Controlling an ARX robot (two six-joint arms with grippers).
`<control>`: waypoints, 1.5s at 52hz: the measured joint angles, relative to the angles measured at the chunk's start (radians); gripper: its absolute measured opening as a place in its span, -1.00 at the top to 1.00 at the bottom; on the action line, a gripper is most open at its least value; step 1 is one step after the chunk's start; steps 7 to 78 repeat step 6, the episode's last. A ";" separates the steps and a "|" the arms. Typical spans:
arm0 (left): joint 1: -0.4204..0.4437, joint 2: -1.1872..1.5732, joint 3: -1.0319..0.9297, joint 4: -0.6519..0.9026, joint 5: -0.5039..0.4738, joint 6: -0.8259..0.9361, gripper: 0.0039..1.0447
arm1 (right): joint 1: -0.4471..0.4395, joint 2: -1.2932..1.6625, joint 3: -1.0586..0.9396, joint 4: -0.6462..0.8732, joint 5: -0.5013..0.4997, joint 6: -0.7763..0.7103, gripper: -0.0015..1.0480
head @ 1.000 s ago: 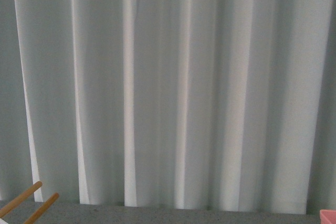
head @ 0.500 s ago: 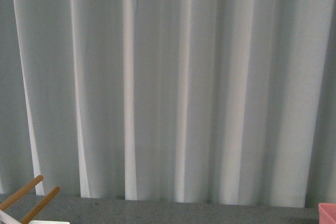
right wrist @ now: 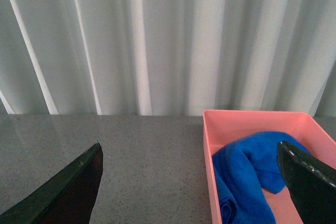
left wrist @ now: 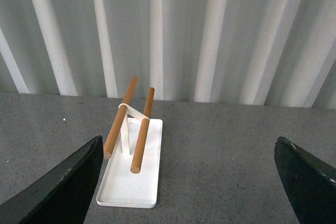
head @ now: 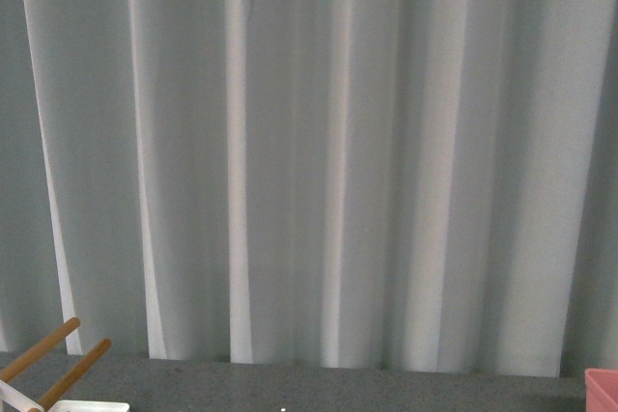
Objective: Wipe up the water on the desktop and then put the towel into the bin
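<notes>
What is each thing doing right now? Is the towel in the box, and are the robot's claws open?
towel: crumpled, lying inside the bin.
bin: upright on the desktop, holding the towel.
desktop: no puddle visible.
white tray with wooden rods: standing on the desktop, rods tilted up, nothing hung on them.
left gripper: open, holding nothing.
right gripper: open, holding nothing.
</notes>
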 joint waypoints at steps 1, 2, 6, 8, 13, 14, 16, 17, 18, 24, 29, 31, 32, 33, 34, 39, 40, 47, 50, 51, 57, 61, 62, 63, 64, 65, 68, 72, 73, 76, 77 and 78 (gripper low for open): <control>0.000 0.000 0.000 0.000 0.000 0.000 -0.88 | 0.000 0.000 0.000 0.000 0.000 0.000 -0.87; 0.000 0.000 0.000 0.000 0.000 0.000 -0.88 | 0.000 0.000 0.000 0.000 0.000 0.000 -0.87; 0.000 0.000 0.000 0.000 0.000 0.000 -0.88 | 0.000 0.000 0.000 0.000 0.000 0.000 -0.87; 0.000 0.000 0.000 0.000 0.000 0.000 -0.88 | 0.000 0.000 0.000 0.000 0.000 0.000 -0.87; 0.000 0.000 0.000 0.000 0.000 0.000 -0.88 | 0.000 0.000 0.000 0.000 0.000 0.000 -0.87; 0.000 0.000 0.000 0.000 0.000 0.000 -0.88 | 0.000 0.000 0.000 0.000 0.000 0.000 -0.87; 0.000 0.000 0.000 0.000 0.000 0.000 -0.88 | 0.000 0.000 0.000 0.000 0.000 0.000 -0.87; 0.000 0.000 0.000 0.000 0.000 0.000 -0.88 | 0.000 0.000 0.000 0.000 0.000 0.000 -0.87; 0.000 0.000 0.000 0.000 0.000 0.000 -0.88 | 0.000 0.000 0.000 0.000 0.000 0.000 -0.87; 0.000 0.000 0.000 0.000 0.000 0.000 -0.88 | 0.000 0.000 0.000 0.000 0.000 0.000 -0.87; 0.000 0.000 0.000 0.000 0.000 0.000 -0.88 | 0.000 0.000 0.000 0.000 0.000 0.000 -0.87; 0.000 0.000 0.000 0.000 0.000 0.000 -0.88 | 0.000 0.000 0.000 0.000 0.000 0.000 -0.87; 0.000 0.000 0.000 0.000 0.000 0.000 -0.88 | 0.000 0.000 0.000 0.000 0.000 0.000 -0.87; 0.000 0.000 0.000 0.000 0.000 0.000 -0.88 | 0.000 0.000 0.000 0.000 0.000 0.000 -0.87; 0.000 0.000 0.000 0.000 0.000 0.000 -0.88 | 0.000 0.000 0.000 0.000 0.000 0.000 -0.87; 0.000 0.000 0.000 0.000 0.000 0.000 -0.88 | 0.000 0.000 0.000 0.000 0.000 0.000 -0.87; 0.000 0.000 0.000 0.000 0.000 0.000 -0.88 | 0.000 0.000 0.000 0.000 0.000 0.000 -0.87; 0.000 0.000 0.000 0.000 0.000 0.000 -0.88 | 0.000 0.000 0.000 0.000 0.000 0.000 -0.87; 0.000 0.000 0.000 0.000 0.000 0.000 -0.88 | 0.000 0.000 0.000 0.000 0.000 0.000 -0.87; 0.000 0.000 0.000 0.000 0.000 0.000 -0.88 | 0.000 0.000 0.000 0.000 0.000 0.000 -0.87; 0.000 0.000 0.000 0.000 0.000 0.000 -0.88 | 0.000 0.000 0.000 0.000 0.000 0.000 -0.87; 0.000 0.000 0.000 0.000 0.000 0.000 -0.88 | 0.000 0.000 0.000 0.000 0.000 0.000 -0.87; 0.000 0.000 0.000 0.000 0.000 0.000 -0.88 | 0.000 0.000 0.000 0.000 0.000 0.000 -0.87; 0.000 0.000 0.000 0.000 0.000 0.000 -0.88 | 0.000 0.000 0.000 0.000 0.000 0.000 -0.87; 0.000 0.000 0.000 0.000 0.000 0.000 -0.88 | 0.000 0.000 0.000 0.000 0.000 0.000 -0.87; 0.000 0.000 0.000 0.000 0.000 0.000 -0.88 | 0.000 0.000 0.000 0.000 0.000 0.000 -0.87; 0.000 0.000 0.000 0.000 0.000 0.000 -0.88 | 0.000 0.000 0.000 0.000 0.000 0.000 -0.87; 0.000 0.000 0.000 0.000 0.000 0.000 -0.88 | 0.000 0.000 0.000 0.000 0.000 0.000 -0.87; 0.000 0.000 0.000 0.000 0.000 0.000 -0.88 | 0.000 0.000 0.000 0.000 0.000 0.000 -0.87; 0.000 0.000 0.000 0.000 0.000 0.000 -0.88 | 0.000 0.000 0.000 0.000 0.000 0.000 -0.87; 0.000 0.000 0.000 0.000 0.000 0.000 -0.88 | 0.000 0.000 0.000 0.000 0.000 0.000 -0.87; 0.000 0.000 0.000 0.000 0.000 0.000 -0.88 | 0.000 0.000 0.000 0.000 0.000 0.000 -0.87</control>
